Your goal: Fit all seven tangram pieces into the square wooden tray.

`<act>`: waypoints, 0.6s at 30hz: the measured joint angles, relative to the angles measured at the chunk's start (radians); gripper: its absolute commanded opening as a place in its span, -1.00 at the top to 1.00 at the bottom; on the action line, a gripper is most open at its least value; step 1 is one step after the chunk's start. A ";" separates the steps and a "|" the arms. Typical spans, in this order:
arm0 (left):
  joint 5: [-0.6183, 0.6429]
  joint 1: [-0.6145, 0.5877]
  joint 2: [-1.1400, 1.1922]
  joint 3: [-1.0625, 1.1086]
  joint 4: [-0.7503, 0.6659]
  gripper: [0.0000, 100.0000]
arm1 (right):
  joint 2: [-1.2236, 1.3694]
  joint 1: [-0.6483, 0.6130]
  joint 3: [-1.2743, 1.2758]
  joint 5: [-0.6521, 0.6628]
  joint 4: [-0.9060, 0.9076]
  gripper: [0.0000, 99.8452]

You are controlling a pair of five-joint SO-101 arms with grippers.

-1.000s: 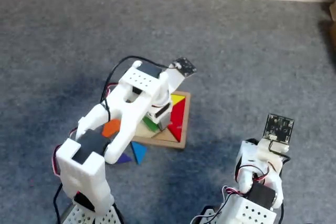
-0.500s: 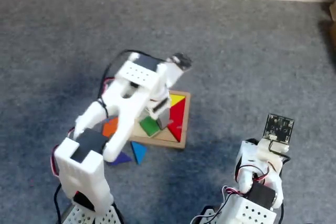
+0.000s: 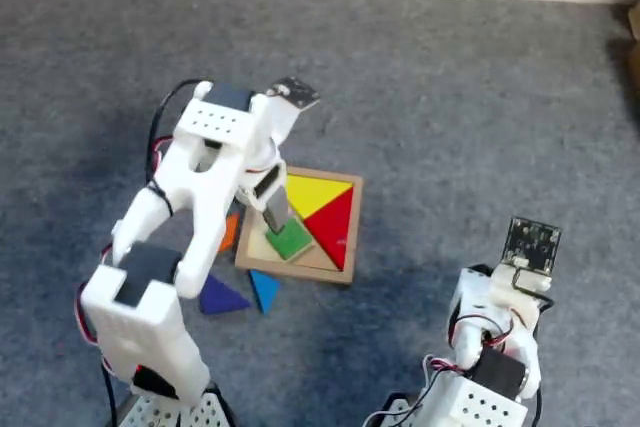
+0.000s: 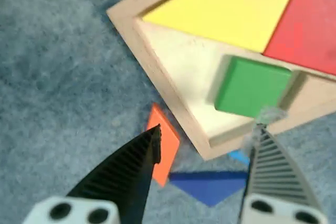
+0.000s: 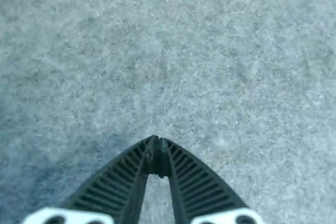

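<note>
On grey carpet point(image 3: 460, 97), the square wooden tray point(image 3: 346, 269) holds four tangram pieces. A yellow triangle point(image 3: 315, 195) lies toward its 12 o'clock edge and a red triangle point(image 3: 338, 225) along 3 o'clock. A green square point(image 3: 291, 240) near 7 o'clock appears to sit slightly askew rather than flat, though the angle makes that hard to judge. The left gripper point(image 4: 207, 128) hangs just above the tray's rim beside the green square, its jaws spread apart and gripping nothing. Outside the tray, an orange piece point(image 3: 229, 233) lies just beside the rim at 9 o'clock. A dark blue triangle point(image 3: 220, 297) and a light blue triangle point(image 3: 264, 290) lie near 7 o'clock. Well apart at 4 o'clock, the right gripper point(image 5: 157, 153) points at the carpet, tips pressed together.
</note>
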 measured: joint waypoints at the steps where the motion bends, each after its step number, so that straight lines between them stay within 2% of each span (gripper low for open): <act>1: 0.000 0.002 -0.029 0.018 0.002 0.46 | 0.000 0.000 0.000 0.000 0.000 0.99; 6: 0.000 0.002 -0.241 0.186 0.000 0.46 | 0.000 0.000 0.000 0.000 0.000 0.99; 13: 0.005 0.005 -0.456 0.509 -0.140 0.46 | 0.000 0.000 0.000 0.000 0.000 0.99; 18: 0.143 0.063 -0.471 0.664 -0.218 0.46 | 0.000 0.000 0.000 0.000 0.000 0.99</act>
